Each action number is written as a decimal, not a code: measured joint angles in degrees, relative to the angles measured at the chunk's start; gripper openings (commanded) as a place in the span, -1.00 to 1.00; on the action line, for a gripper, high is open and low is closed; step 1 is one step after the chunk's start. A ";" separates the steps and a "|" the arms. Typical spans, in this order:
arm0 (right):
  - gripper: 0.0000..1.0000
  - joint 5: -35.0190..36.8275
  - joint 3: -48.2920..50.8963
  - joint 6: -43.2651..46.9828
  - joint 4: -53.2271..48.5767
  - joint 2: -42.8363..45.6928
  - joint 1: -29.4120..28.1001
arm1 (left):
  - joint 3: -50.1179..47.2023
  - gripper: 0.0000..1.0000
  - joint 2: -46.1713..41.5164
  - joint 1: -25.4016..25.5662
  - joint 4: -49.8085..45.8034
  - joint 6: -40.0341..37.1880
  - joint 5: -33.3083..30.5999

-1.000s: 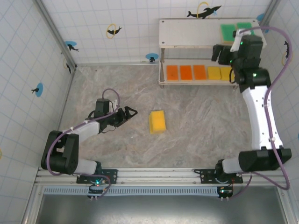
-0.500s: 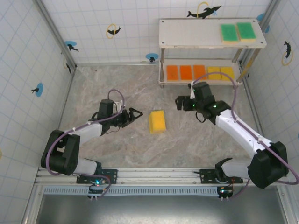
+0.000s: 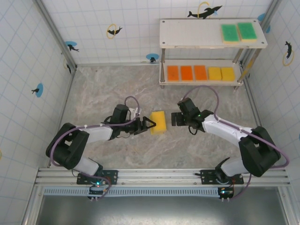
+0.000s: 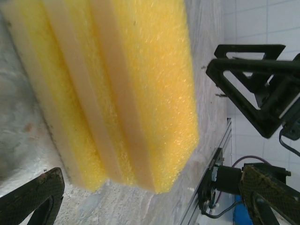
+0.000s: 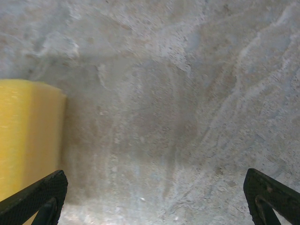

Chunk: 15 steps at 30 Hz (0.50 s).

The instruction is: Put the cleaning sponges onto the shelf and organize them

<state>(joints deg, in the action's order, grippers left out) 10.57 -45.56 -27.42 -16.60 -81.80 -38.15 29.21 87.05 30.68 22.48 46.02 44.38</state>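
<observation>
Stack of three yellow sponges (image 3: 158, 122) sat on the table (image 3: 108, 89) between both arms, well apart from the shelf (image 3: 197, 37). Close up: coarse yellow foam with pale bands. Left gripper (image 3: 151, 125) was spread wide at its left edge. Right gripper (image 3: 173, 119) was spread wide just beside its right edge. Orange sponges (image 3: 186, 72) were on the lower board, green sponges (image 3: 229, 32) on top.

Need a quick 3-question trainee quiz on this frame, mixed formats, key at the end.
1. True or false: the lower board of the shelf holds three orange sponges and two yellow sponges.
2. The stack of yellow sponges lies: A) on the table between the left gripper and the right gripper; B) on the top board; C) clamped in the right gripper.
3. Fill in: the top board carries ___ sponges.
Key: 1 true; 2 A; 3 two.
</observation>
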 measured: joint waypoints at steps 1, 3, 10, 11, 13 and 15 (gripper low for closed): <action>0.98 0.31 0.00 0.00 -0.04 -0.68 0.00 | -0.17 0.95 0.79 0.52 0.87 0.63 -0.02; 0.98 0.76 0.00 0.04 -0.04 -1.64 -0.02 | -0.28 0.95 2.36 1.44 2.49 1.64 -0.02; 0.98 1.86 0.00 0.46 -0.02 -2.78 0.00 | 2.16 0.95 8.66 3.78 6.82 4.04 0.50; 0.98 2.03 0.00 0.52 -0.02 -2.78 0.00 | 2.93 0.95 9.44 3.85 7.10 4.17 0.48; 0.98 2.38 0.00 0.79 -0.07 -2.78 0.04 | 4.85 0.95 11.26 4.20 7.82 4.66 0.46; 0.98 2.60 0.00 1.11 -0.07 -2.78 0.35 | 6.49 0.95 12.44 4.63 8.07 4.94 0.50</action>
<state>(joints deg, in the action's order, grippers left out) 13.17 -45.56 -26.30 -16.67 -84.58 -37.80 35.70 99.48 35.31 30.55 50.96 44.88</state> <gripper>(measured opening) 0.991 0.976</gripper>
